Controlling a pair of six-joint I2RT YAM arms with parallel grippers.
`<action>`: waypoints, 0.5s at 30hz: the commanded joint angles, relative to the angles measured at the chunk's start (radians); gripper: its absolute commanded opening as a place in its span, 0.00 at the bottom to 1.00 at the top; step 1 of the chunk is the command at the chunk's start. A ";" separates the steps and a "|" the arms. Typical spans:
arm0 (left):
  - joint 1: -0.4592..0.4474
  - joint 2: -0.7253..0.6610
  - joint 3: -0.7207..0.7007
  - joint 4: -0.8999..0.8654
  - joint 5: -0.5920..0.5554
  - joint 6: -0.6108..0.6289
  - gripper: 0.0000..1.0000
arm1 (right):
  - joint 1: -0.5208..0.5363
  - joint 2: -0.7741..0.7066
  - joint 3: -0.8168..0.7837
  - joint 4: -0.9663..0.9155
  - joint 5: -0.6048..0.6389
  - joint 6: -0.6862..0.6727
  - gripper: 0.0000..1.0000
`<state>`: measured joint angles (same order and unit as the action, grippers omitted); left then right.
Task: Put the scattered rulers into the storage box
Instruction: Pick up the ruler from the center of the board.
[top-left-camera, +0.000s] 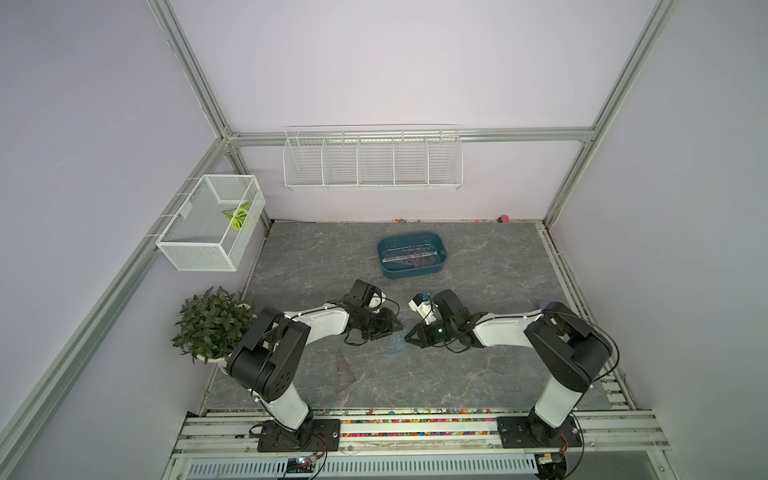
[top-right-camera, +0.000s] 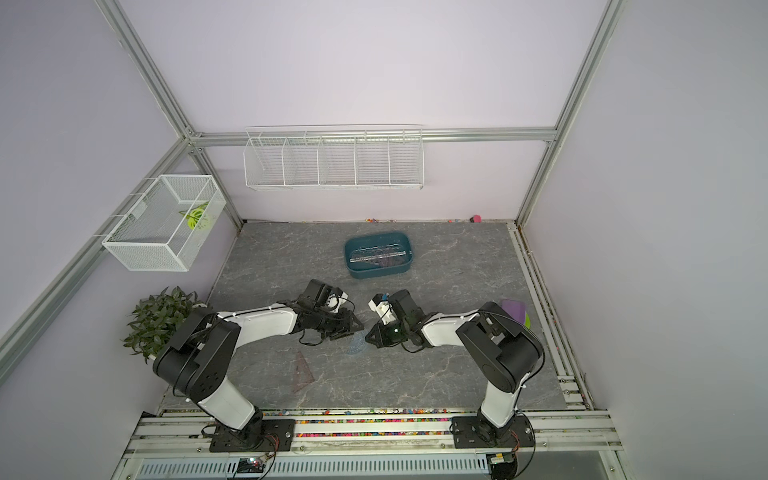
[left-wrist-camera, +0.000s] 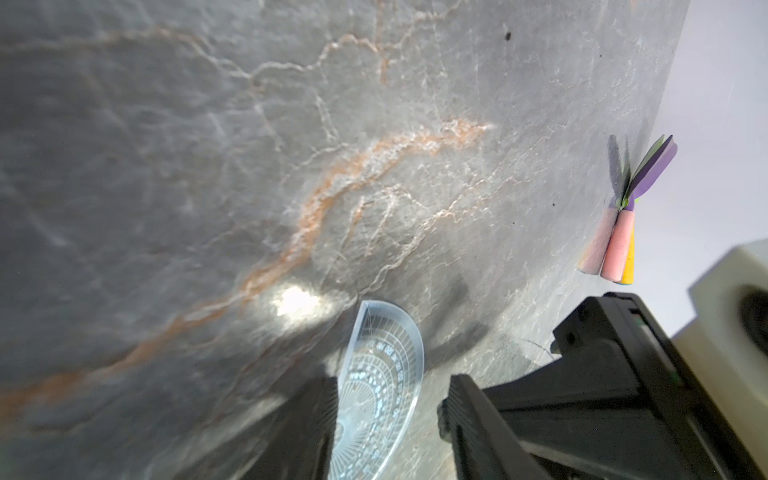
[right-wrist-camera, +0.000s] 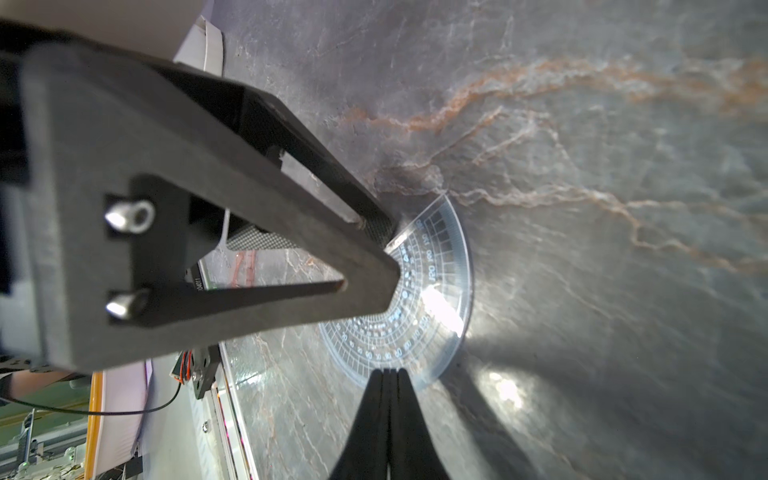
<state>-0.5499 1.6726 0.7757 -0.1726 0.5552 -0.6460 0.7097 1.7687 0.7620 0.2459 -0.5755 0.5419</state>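
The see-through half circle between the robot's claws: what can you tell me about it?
The protractor is a thin half disc of clear, slightly bluish plastic, printed with pale degree numbers and fanned lines. It sits on the grey marbled table between the two arms, apart from the storage box. The left gripper has its jaws open on either side of it. The right gripper is shut, with its tips at the curved rim. Whether the protractor lies fully flat is unclear.

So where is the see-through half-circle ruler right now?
In both top views the half-round protractor is on the table between the left tool and the right tool, nearer the robot than the storage box.
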 joint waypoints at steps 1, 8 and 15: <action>-0.013 0.077 -0.082 -0.208 -0.094 0.002 0.50 | 0.009 0.029 0.024 -0.014 0.008 -0.014 0.08; -0.013 0.077 -0.086 -0.208 -0.095 0.002 0.50 | 0.010 0.054 0.014 -0.022 0.010 -0.021 0.08; -0.010 0.076 -0.086 -0.211 -0.096 0.003 0.50 | 0.008 0.086 0.002 -0.010 0.009 -0.026 0.08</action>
<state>-0.5499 1.6718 0.7742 -0.1707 0.5549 -0.6456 0.7136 1.8168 0.7723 0.2523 -0.5793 0.5362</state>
